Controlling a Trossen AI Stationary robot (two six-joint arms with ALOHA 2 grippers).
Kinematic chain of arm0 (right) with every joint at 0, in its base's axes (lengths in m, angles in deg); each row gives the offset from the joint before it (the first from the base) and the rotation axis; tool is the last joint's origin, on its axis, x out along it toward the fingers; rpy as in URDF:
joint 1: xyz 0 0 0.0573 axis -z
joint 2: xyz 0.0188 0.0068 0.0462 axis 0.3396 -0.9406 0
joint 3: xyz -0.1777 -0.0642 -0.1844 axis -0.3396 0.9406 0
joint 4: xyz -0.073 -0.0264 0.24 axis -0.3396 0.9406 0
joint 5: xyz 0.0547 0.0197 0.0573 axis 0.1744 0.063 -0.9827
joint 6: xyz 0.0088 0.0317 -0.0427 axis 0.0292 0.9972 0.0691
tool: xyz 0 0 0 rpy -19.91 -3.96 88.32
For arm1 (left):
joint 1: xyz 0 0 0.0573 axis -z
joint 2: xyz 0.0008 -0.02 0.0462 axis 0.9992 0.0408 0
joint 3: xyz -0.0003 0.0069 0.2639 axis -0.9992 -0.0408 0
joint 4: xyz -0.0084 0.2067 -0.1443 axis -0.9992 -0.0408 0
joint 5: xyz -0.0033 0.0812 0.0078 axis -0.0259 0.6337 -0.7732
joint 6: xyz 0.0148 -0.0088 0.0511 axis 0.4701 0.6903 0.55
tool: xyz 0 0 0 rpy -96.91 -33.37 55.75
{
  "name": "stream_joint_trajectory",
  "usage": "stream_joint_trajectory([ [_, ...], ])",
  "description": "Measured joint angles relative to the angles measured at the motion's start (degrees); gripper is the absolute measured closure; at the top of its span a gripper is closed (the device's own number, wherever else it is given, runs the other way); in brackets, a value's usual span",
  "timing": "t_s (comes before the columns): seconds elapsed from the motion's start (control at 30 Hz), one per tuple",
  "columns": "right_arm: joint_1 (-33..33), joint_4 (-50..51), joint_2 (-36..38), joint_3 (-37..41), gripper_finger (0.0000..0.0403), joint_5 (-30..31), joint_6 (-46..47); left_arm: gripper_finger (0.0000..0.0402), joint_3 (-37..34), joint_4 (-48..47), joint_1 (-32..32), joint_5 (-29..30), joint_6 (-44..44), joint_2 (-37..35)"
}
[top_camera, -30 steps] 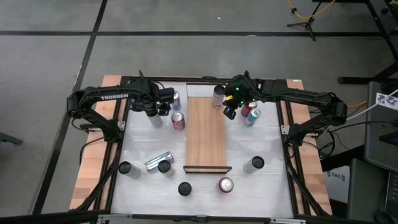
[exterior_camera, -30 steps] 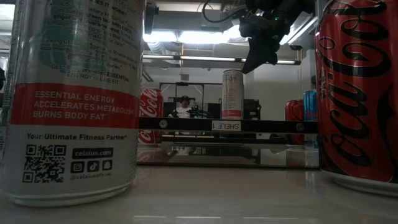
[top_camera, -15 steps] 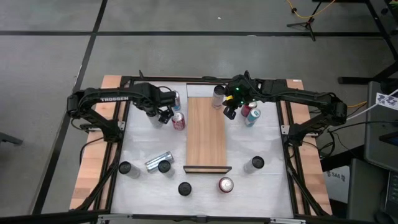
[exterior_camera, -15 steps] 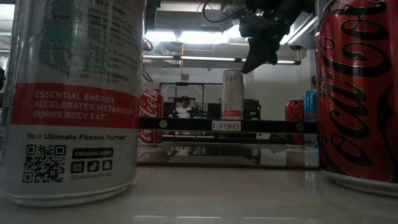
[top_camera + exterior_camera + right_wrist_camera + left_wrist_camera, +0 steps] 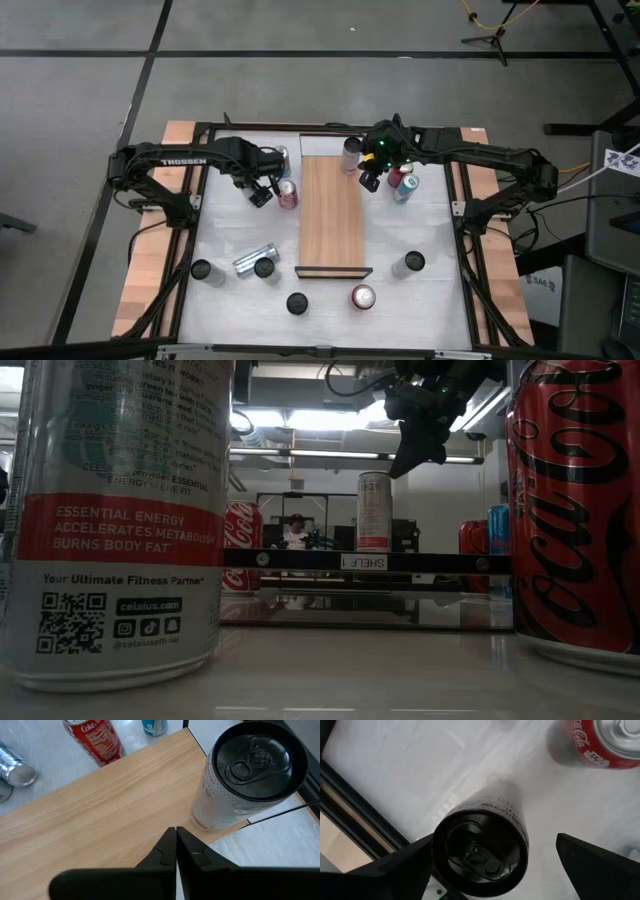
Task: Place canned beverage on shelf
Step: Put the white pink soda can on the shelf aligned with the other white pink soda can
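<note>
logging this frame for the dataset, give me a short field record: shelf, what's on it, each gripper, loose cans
shelf: light wooden plank mid-table, dark lip at near end
on shelf: one white can with dark top, upright at far right corner
left gripper: open, over a dark-topped can that stands between its fingers, not yet gripped
right gripper: shut, empty, above the shelf's far end, beside the white can
nearby: red cola can left of shelf
lying down: one silver can, near left
</note>
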State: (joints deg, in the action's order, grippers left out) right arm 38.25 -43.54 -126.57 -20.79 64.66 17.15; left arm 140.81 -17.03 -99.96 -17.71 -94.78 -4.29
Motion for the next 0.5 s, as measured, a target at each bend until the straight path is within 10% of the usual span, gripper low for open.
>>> stream_joint_trajectory([
  [0.5, 0.00, 0.00, 0.00, 0.00, 0.0402, 0.00, 0.00, 0.0009, 0.00, -0.72, -0.03, 3.41, -6.17, 0.00],
])
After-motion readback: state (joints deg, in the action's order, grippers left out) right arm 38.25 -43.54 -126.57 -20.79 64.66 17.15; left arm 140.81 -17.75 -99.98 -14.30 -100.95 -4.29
